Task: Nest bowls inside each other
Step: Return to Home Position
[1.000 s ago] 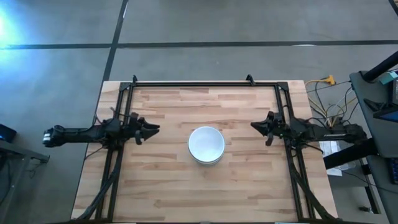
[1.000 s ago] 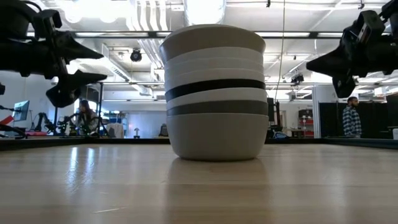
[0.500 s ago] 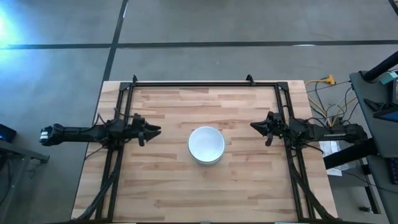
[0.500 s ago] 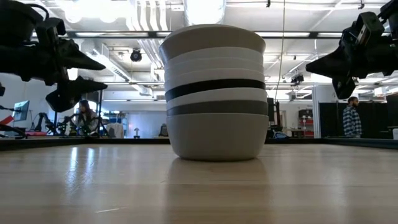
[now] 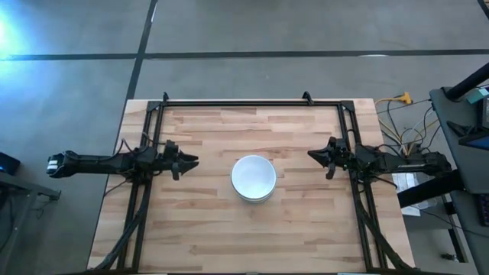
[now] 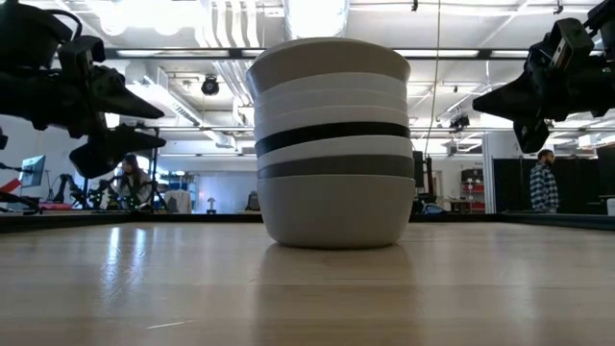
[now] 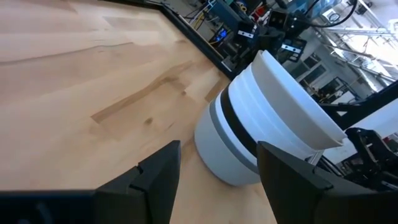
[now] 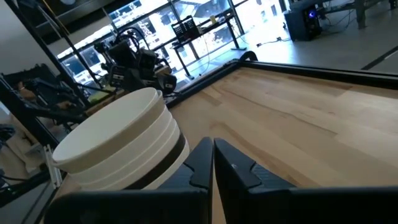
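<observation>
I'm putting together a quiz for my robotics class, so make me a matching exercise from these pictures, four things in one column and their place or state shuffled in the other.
Column one:
1. left gripper
2. right gripper
3. stack of bowls
4. black bowl

Column two:
A. fingers shut together, at the right side of the table
B. shows as a dark band partway up the stack
C. stands at the middle of the table, touched by neither gripper
D. fingers apart, at the table's left side

Pairs: 1-D, 2-A, 3-C, 4-B.
</observation>
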You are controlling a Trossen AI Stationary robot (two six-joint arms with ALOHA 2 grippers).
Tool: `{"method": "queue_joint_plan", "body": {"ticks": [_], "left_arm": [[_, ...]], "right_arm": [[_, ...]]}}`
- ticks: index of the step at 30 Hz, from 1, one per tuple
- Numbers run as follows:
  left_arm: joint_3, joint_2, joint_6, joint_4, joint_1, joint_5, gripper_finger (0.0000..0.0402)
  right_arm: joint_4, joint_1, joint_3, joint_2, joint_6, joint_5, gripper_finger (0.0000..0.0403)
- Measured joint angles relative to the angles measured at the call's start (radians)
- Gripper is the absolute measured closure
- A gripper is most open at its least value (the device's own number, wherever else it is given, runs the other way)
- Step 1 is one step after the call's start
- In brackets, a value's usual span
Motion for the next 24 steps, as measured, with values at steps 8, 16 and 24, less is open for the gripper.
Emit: {"method": "queue_joint_plan", "body": {"ticks": [8,16,24], "left_arm": [[0.000,0.011,-0.001,0.000,0.000,0.000,0.0206],[0.000,0.010,-0.001,0.000,0.000,0.000,0.0206],[0.000,0.011,-0.001,0.001,0.000,0.000,0.0206]], "right_arm": [[0.000,0.000,0.000,0.000,0.000,0.000,0.0394],[0.000,0.000,0.000,0.000,0.000,0.000,0.0394],[0.000,0.000,0.000,0.000,0.000,0.000,0.0394]]}}
